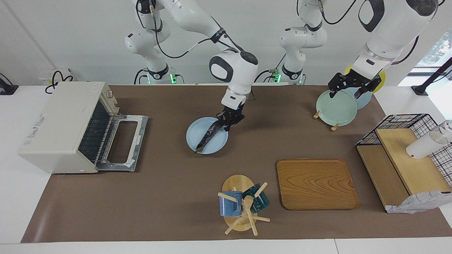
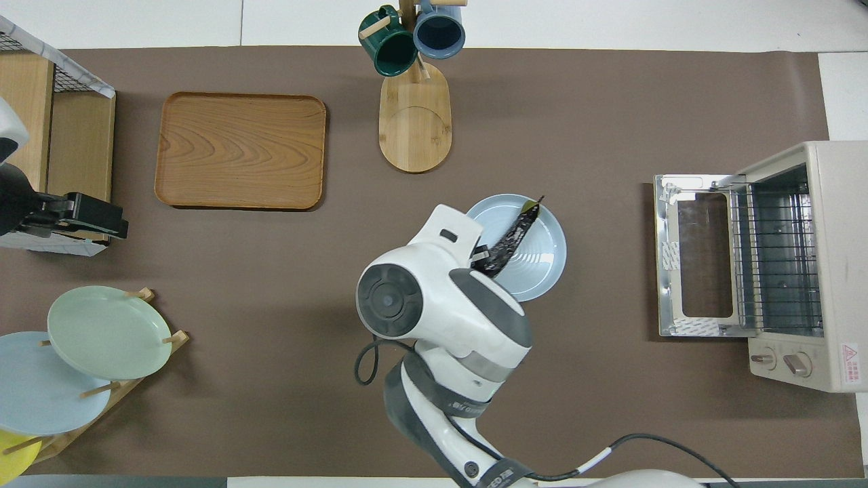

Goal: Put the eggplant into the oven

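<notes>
Plate gripped by its rim, eggplant lying on it

The right gripper [image 1: 229, 121] is clenched on the blue plate's rim, the eggplant lying on the plate; the long fruit may roll, slip or catch the oven [image 1: 58, 123] door. The left gripper [image 1: 348, 90] waits open over the wooden shelf edge.

Right arm's wrist is covering the right gripper [image 2: 483, 256], which is clamping the rim of the plate; the eggplant is lying slantwise over the light blue plate [image 2: 542, 264], stem tip poking past the rim farther from the robots. The oven [image 2: 786, 264] is sitting at the right arm's end of the table, door [image 2: 695, 254] dropped flat toward the plate, wire rack showing. Left gripper [image 2: 102, 218] is waiting with fingers spread, over the wooden shelf [image 2: 74, 149] edge at the other end.
</notes>
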{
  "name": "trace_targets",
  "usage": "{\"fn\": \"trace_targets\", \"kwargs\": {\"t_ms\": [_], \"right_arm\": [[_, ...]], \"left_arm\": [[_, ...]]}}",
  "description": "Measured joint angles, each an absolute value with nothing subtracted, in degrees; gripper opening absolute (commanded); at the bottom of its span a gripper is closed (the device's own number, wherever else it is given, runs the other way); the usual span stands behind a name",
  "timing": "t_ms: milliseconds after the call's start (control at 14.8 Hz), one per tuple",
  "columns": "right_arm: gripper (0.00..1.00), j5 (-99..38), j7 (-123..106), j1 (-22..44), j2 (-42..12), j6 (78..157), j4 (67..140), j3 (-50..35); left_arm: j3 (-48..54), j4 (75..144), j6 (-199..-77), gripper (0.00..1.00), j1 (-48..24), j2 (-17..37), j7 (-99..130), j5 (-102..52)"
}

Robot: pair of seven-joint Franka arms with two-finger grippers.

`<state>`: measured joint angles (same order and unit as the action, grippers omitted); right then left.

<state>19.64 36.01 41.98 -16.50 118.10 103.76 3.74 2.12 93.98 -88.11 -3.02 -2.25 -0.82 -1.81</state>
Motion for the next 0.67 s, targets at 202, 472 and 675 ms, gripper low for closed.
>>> {"fn": "trace_targets", "kwargs": {"t_ms": [202, 472, 675], "right_arm": [[0.0, 19.6, 34.3, 34.8, -12.5, 114.4, 106.0, 3.8], [0.0, 19.6, 31.3, 28.1, -8.9, 110.9, 109.7, 3.8], [0.0, 19.6, 28.7, 23.1, -8.3, 108.6, 110.5, 3.8]], "left_arm": [[1.8, 94.0, -88.1, 1.0, -3.0, -2.4, -0.8, -1.8], [1.8, 94.0, -88.1, 1.0, -3.0, -2.4, -0.8, -1.8], [1.8, 94.0, -88.1, 1.0, -3.0, -2.4, -0.8, -1.8]]}}
